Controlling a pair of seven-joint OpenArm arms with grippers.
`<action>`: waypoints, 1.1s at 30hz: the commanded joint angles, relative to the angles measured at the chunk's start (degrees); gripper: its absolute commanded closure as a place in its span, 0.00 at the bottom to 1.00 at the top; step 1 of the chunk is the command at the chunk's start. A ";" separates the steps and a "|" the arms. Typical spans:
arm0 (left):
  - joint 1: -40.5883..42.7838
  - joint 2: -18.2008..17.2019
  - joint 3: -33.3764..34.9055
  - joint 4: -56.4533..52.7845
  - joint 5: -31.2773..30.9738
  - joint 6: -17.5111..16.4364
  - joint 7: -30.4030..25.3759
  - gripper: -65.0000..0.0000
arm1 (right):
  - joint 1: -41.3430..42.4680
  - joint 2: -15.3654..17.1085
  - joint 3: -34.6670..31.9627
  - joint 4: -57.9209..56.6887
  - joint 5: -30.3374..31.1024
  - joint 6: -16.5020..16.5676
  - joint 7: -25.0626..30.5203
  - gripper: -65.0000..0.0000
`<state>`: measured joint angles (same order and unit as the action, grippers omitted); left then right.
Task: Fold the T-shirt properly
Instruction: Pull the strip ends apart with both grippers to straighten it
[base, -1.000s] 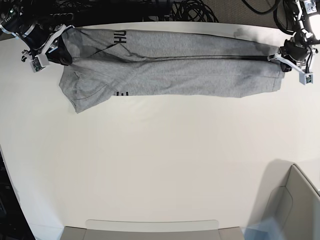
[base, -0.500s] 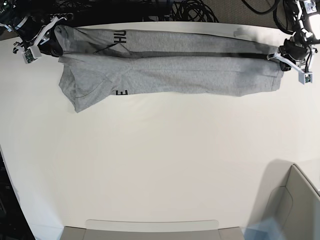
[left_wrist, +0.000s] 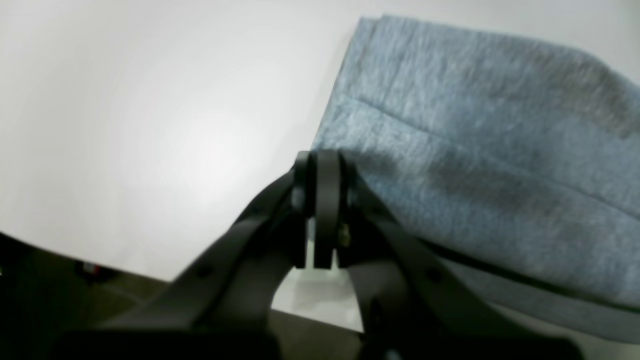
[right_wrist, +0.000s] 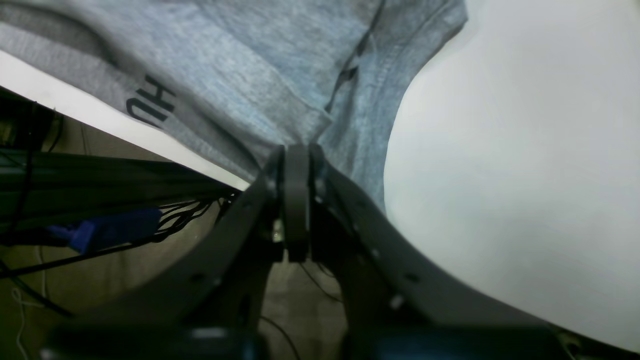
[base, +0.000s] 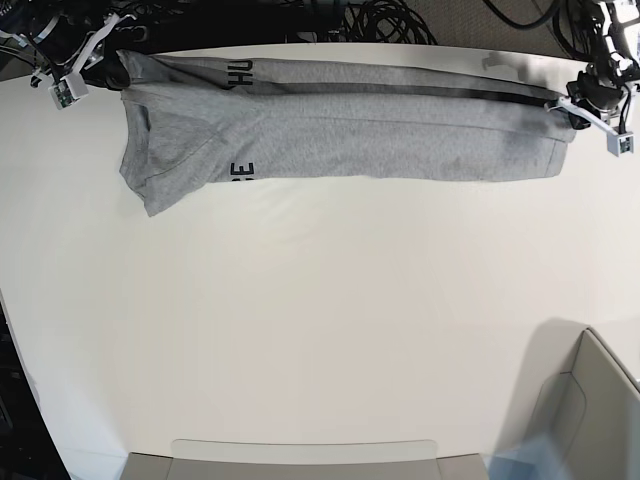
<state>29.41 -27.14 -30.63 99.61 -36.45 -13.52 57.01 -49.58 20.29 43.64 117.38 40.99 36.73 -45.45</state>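
Observation:
The heather-grey T-shirt (base: 350, 135) lies folded lengthwise into a long band along the far edge of the white table (base: 320, 320), pulled taut between both grippers. Black lettering (base: 242, 170) shows near its left end. At the shirt's right end, my left gripper (base: 577, 108) is shut on the cloth; the left wrist view shows its closed fingertips (left_wrist: 320, 160) pinching the shirt's corner (left_wrist: 475, 150). My right gripper (base: 112, 62) is shut on the left end, and in the right wrist view (right_wrist: 295, 150) the fabric (right_wrist: 250, 75) with its letters (right_wrist: 152, 102) bunches into the closed tips.
Dark cables (base: 390, 20) lie behind the table's far edge, just past the shirt. A grey bin (base: 590, 400) stands at the front right corner and a flat grey tray edge (base: 300, 455) runs along the front.
Both grippers have moved toward the far edge, the right one farther. The shirt has been drawn tighter and flatter, and its band now sits closer to the table's back edge.

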 joint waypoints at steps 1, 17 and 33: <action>0.26 -1.04 -0.36 0.56 0.18 0.20 -0.71 1.00 | -0.66 0.50 -0.25 0.73 0.72 1.38 1.01 1.00; 0.88 -0.34 -0.80 4.96 -0.17 0.20 0.35 0.76 | 2.24 0.76 -3.42 0.38 0.72 1.38 1.01 0.71; -9.06 -9.13 5.97 -12.01 -14.06 0.11 1.05 0.67 | 6.37 0.50 -10.80 -0.42 -11.59 1.38 1.01 0.71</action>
<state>20.82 -34.94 -24.10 86.98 -49.74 -13.45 58.67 -43.05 20.14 32.56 116.03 28.47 36.84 -45.60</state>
